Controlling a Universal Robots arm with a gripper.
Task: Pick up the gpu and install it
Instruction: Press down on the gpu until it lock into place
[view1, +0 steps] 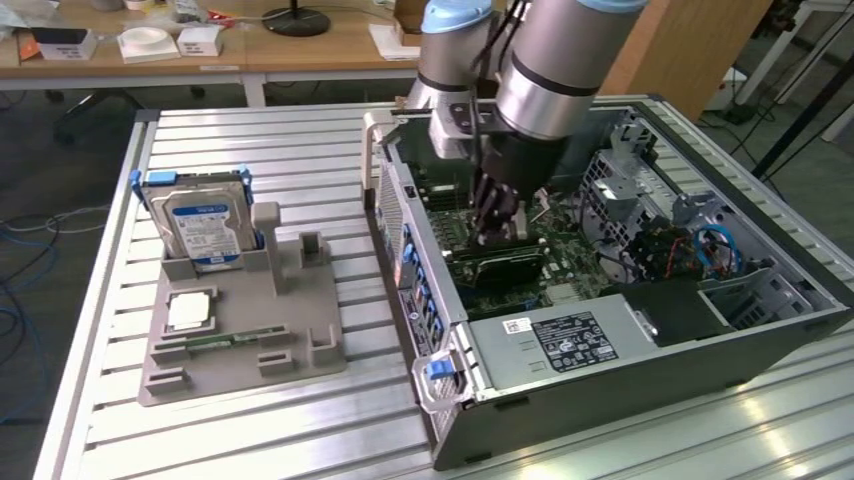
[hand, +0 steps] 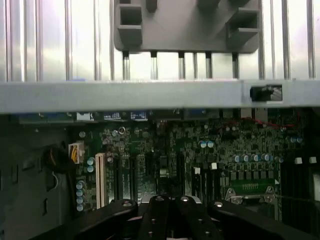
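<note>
While the arm reaches into the open computer case (view1: 561, 340) | hand (view1: 495, 232) low over motherboard (hand: 190, 155), fingers closed | gpu (view1: 497, 262) apparently at its slot | holder (view1: 240, 335) keeps hard drive (view1: 203, 225) | seating unconfirmed

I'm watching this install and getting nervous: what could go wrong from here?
The claw is deep inside the open computer case, right over the black gpu on the motherboard. If the card is off its slot, pushing may stress it. The arm may also brush the red and blue cables nearby.
</note>
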